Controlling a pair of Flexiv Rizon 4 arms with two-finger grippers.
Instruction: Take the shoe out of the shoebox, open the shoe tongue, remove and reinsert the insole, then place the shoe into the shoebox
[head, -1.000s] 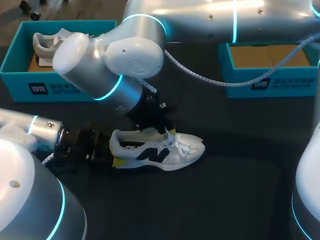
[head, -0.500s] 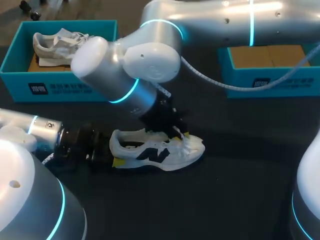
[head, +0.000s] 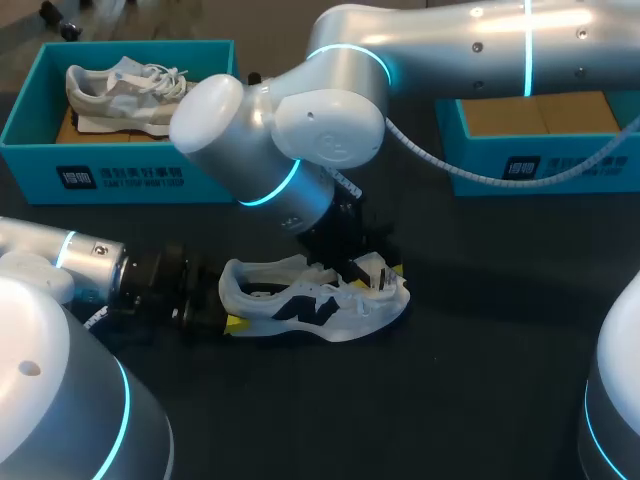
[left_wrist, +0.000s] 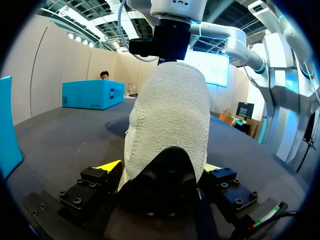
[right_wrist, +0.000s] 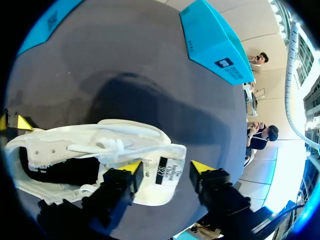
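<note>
Work centres on the shoe (head: 320, 305), which in the head view lies on its sole mid-bench (head: 470, 400), toe toward 3 o'clock and heel toward 9 o'clock. The left arm (head: 90, 275) comes in from 9 o'clock, and the left jaws clamp the heel. The right arm (head: 300, 130) reaches past the middle from 2 o'clock, with the right jaws over the tongue (head: 372, 268), which is folded forward toward the toe. A shoebox (head: 120, 180) holding a second shoe (head: 125, 90) stands at 10 o'clock. An empty shoebox (head: 540, 165) stands at 2 o'clock. Both are well apart from the shoe.

In the left wrist view the heel (left_wrist: 170, 130) fills the space between the yellow tips, and both fingers press its sides, a firm hold.

In the right wrist view the right jaws stand wide. The labelled underside of the tongue (right_wrist: 167, 172) lies between them, one finger at its edge and the other just beside it, so no grip shows. The shoe's mouth gapes dark behind; the insole cannot be made out.

The step appears to be opening the tongue. To do it well, the left hold should brace the heel while the right presses the tongue flat toward the toe, clear of the laces, so the mouth is wide enough for the insole.
</note>
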